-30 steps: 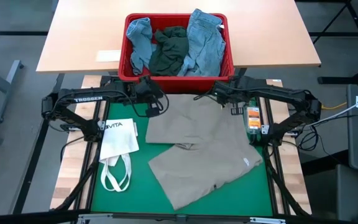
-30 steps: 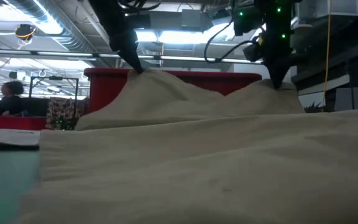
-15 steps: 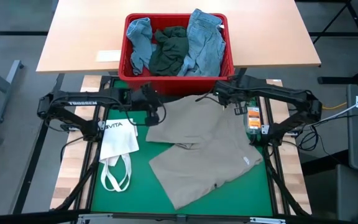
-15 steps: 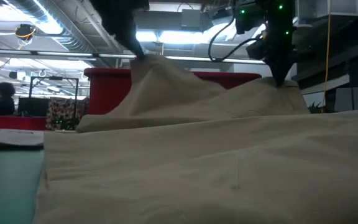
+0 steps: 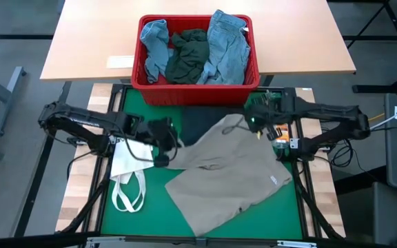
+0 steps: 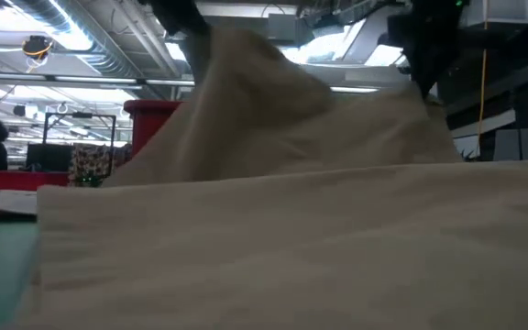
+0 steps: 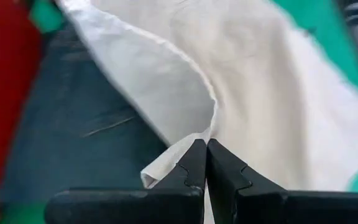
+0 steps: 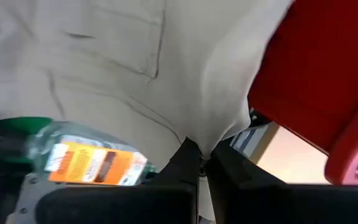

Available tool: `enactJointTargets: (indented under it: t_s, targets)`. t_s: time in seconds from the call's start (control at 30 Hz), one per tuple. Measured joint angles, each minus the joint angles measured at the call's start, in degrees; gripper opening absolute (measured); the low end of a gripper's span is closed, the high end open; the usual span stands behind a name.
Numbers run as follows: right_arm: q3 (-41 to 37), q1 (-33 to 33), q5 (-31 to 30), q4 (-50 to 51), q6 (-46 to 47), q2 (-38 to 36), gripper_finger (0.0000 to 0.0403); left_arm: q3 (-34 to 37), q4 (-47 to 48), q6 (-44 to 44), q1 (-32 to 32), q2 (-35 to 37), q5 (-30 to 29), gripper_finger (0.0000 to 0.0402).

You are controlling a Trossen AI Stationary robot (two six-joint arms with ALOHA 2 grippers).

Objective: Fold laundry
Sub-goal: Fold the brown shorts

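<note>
- The beige garment (image 5: pixel 229 176) lies spread over the green mat (image 5: pixel 133 227) on the table, its far edge lifted off the surface at two corners; the near part rests flat and reaches toward the table's front edge.
- The white tote bag (image 5: pixel 128 165) lies flat on the mat just left of the garment, its loop handles pointing toward the front.
- The left gripper (image 5: pixel 163 142) is pinched shut on the garment's far-left corner, holding it above the mat beside the tote bag; in the left wrist view the fingertips (image 7: pixel 194 163) meet on a folded edge of pale cloth (image 7: pixel 241 87).
- A dark navy piece (image 5: pixel 197 127) shows on the mat between the two grippers, under the lifted edge.
- The red basket (image 5: pixel 197 86) stands on the wooden table beyond the mat, holding light blue pieces (image 5: pixel 227 45) and a dark green-grey piece (image 5: pixel 188 55).
- The right gripper (image 5: pixel 252 120) is clamped on the garment's far-right corner, close to the basket's front wall; the right wrist view shows cloth (image 8: pixel 135 68) gathered between its closed fingertips (image 8: pixel 188 155).
- In the low view the raised cloth (image 6: pixel 273 119) peaks at both held corners.
</note>
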State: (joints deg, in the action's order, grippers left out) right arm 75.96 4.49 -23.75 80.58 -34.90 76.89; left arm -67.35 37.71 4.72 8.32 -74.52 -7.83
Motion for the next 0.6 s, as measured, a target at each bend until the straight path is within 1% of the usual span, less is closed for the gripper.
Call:
enactJointTargets:
  t_s: [0.13, 0.27, 0.4, 0.5, 0.6]
  targets:
    - [0.0, -7.0, 0.4, 3.8, 4.9, 0.0, 0.0014, 0.0, -3.2, 3.0, 6.1, -1.2, 0.3, 0.0]
    - [0.0, -13.6, 1.0, 6.8, 13.0, 0.0, 0.0014, 0.0, -8.5, 6.3, 11.3, -3.5, 0.3, 0.0]
    - [0.0, -20.3, 3.9, 9.5, 19.9, 0.1, 0.0014, 0.0, -14.6, 8.6, 15.2, -7.0, 0.2, 0.0]
    - [0.0, -25.1, 6.5, 9.5, 24.1, 0.1, 0.0014, 0.0, -19.3, 10.3, 17.4, -10.0, 0.1, 0.0]
    - [0.0, -30.3, 7.3, 9.5, 28.5, 0.1, 0.0014, 0.0, -24.3, 11.2, 19.3, -12.5, 0.2, 0.0]
